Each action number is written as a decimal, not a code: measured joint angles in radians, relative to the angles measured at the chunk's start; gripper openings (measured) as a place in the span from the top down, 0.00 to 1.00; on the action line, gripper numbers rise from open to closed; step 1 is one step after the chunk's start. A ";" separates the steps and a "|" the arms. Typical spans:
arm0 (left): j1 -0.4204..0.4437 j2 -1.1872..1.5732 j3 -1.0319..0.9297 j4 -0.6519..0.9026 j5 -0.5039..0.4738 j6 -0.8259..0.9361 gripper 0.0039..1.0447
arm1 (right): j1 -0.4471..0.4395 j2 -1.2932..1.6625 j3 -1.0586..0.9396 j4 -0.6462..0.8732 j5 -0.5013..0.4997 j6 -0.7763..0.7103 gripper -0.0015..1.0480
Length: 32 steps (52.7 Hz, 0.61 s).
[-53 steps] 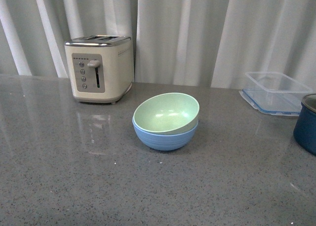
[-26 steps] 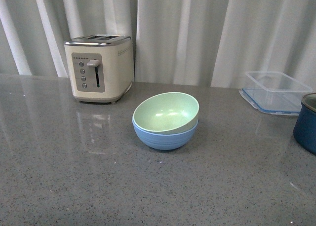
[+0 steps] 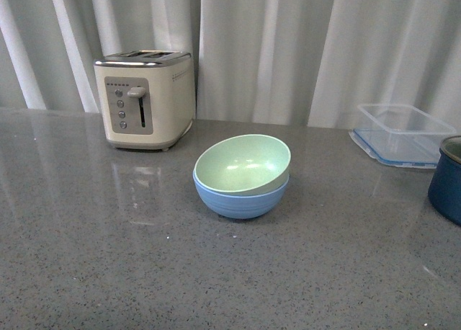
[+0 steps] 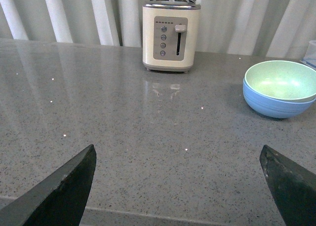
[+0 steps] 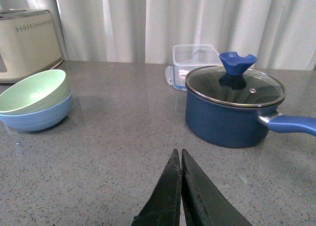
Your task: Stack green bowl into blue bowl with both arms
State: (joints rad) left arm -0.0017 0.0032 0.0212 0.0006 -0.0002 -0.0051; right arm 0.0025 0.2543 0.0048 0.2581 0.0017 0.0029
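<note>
The green bowl [image 3: 243, 163] sits tilted inside the blue bowl [image 3: 241, 199] in the middle of the grey counter. Neither arm shows in the front view. In the left wrist view the stacked green bowl [image 4: 281, 80] and blue bowl [image 4: 276, 103] lie far ahead to one side; my left gripper [image 4: 178, 159] is open and empty, low over the counter near its front edge. In the right wrist view the green bowl [image 5: 32, 91] rests in the blue bowl [image 5: 37, 115], well away from my right gripper [image 5: 179, 152], which is shut and empty above the counter.
A cream toaster [image 3: 144, 99] stands at the back left. A clear plastic container [image 3: 400, 133] sits at the back right. A dark blue pot [image 5: 232, 107] with a glass lid and a long handle stands on the right, close ahead of my right gripper.
</note>
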 joint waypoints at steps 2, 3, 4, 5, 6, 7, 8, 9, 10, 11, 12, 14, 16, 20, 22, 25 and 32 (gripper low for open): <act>0.000 0.000 0.000 0.000 0.000 0.000 0.06 | 0.000 -0.012 0.000 -0.013 0.000 0.000 0.99; 0.000 0.000 0.000 0.000 0.000 0.000 0.06 | 0.000 -0.015 0.000 -0.015 0.000 0.000 0.99; 0.000 0.000 0.000 0.000 0.000 0.000 0.06 | 0.000 -0.021 0.000 -0.021 0.000 0.000 0.99; 0.000 0.000 0.000 0.000 0.000 0.000 0.06 | 0.000 -0.026 0.000 -0.027 0.000 0.000 0.99; 0.000 0.000 0.000 0.000 0.000 0.000 0.06 | 0.000 -0.029 0.000 -0.030 0.000 0.000 0.99; 0.000 0.000 0.000 0.000 0.000 0.000 0.06 | 0.000 -0.035 0.000 -0.035 0.000 0.000 0.99; 0.000 0.000 0.000 0.000 0.000 0.000 0.06 | 0.000 -0.040 0.000 -0.040 0.000 0.000 0.99; 0.000 0.000 0.000 0.000 0.000 0.000 0.06 | 0.000 -0.043 0.000 -0.043 0.000 0.000 0.99; 0.000 0.000 0.000 0.000 0.000 0.000 0.06 | 0.000 -0.048 0.000 -0.048 0.000 0.000 0.99; 0.000 0.000 0.000 0.000 0.000 0.000 0.06 | 0.000 -0.053 0.000 -0.053 0.000 0.000 0.99; 0.000 0.000 0.000 0.000 0.000 0.000 0.06 | 0.000 -0.057 0.000 -0.058 0.000 0.000 0.99; 0.000 0.000 0.000 0.000 0.000 0.000 0.06 | 0.000 -0.064 0.000 -0.064 0.000 0.000 0.99; 0.000 0.000 0.000 0.000 0.000 0.000 0.06 | 0.000 -0.071 0.000 -0.071 0.000 0.000 0.99; 0.000 0.000 0.000 0.000 0.000 0.000 0.06 | 0.000 -0.105 0.000 -0.106 0.000 0.000 0.99; 0.000 0.000 0.000 0.000 0.000 0.000 0.06 | 0.000 -0.143 0.001 -0.166 0.000 0.000 0.99; 0.000 0.000 0.000 0.000 0.000 0.000 0.06 | 0.000 -0.207 0.001 -0.243 -0.002 0.000 0.99; 0.000 0.000 0.000 0.000 0.000 0.000 0.06 | 0.000 -0.249 0.001 -0.255 -0.002 0.000 0.99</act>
State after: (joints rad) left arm -0.0017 0.0032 0.0212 0.0006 0.0002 -0.0051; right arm 0.0025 0.0048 0.0055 0.0032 0.0002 0.0029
